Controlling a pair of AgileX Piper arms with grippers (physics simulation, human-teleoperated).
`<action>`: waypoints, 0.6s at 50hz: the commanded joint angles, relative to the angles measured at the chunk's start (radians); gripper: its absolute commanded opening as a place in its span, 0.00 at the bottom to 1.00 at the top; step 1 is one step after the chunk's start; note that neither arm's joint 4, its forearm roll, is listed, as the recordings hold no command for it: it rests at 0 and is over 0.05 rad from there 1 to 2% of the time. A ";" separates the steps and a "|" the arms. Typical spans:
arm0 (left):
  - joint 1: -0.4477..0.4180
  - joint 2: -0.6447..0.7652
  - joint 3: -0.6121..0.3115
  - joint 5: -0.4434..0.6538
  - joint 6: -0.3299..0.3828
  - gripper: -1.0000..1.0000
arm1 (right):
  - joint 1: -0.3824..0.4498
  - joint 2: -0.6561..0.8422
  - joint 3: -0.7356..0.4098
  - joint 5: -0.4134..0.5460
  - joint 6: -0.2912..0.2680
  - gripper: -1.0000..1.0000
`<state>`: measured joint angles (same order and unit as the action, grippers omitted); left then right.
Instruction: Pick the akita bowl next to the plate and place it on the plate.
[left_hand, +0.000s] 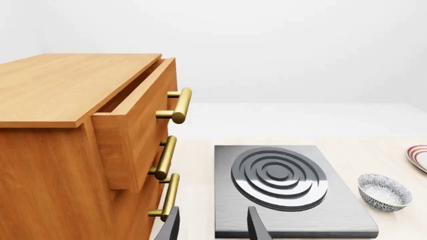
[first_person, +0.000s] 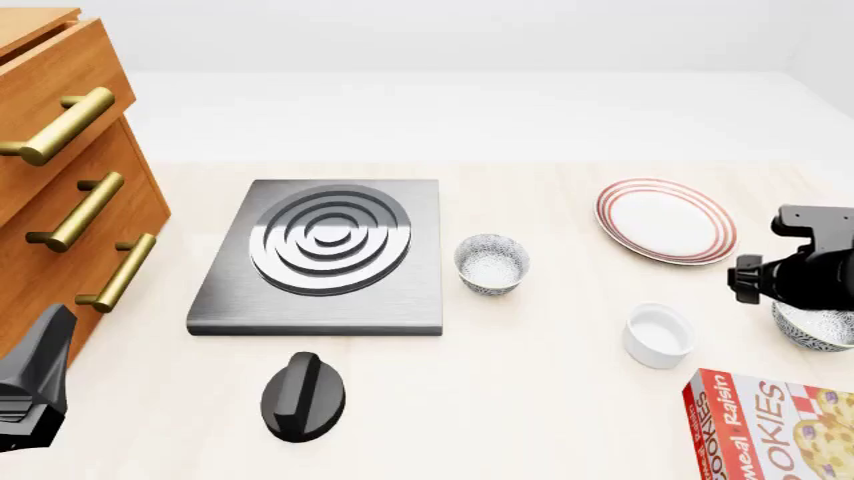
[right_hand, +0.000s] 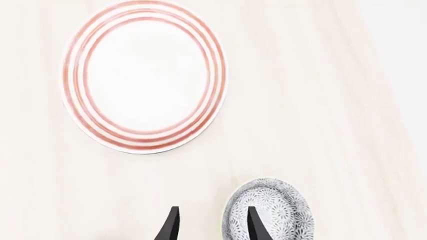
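The white plate (first_person: 665, 220) with red rings lies at the right rear of the table. One akita bowl (first_person: 819, 328) sits just in front of it near the table's right edge, partly hidden under my right gripper (first_person: 798, 282). In the right wrist view that bowl (right_hand: 280, 212) stands beside the plate (right_hand: 143, 75), and my open right gripper (right_hand: 213, 227) hangs over it with one fingertip above its rim. A second, alike bowl (first_person: 491, 263) stands next to the stove. My left gripper (left_hand: 213, 229) is open and holds nothing, low by the cabinet.
A grey stove plate (first_person: 324, 255) lies centre-left, with a black knob (first_person: 303, 396) in front of it. A wooden cabinet (first_person: 60, 170) with brass handles stands at the left, its top drawer ajar. A white ramekin (first_person: 659, 335) and a cookie box (first_person: 774, 425) sit front right.
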<state>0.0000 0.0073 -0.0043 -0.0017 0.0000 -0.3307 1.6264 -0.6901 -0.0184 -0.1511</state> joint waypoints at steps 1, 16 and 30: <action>0.000 0.000 0.000 0.000 0.000 1.00 | -0.008 0.023 0.004 -0.014 -0.008 1.00; 0.000 0.000 0.000 0.000 0.000 1.00 | -0.008 0.088 0.014 -0.065 -0.005 1.00; 0.000 0.000 0.000 0.000 0.000 1.00 | -0.034 0.170 0.036 -0.128 -0.023 1.00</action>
<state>0.0000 0.0073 -0.0043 -0.0017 0.0000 -0.3517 1.7545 -0.6649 -0.1180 -0.1660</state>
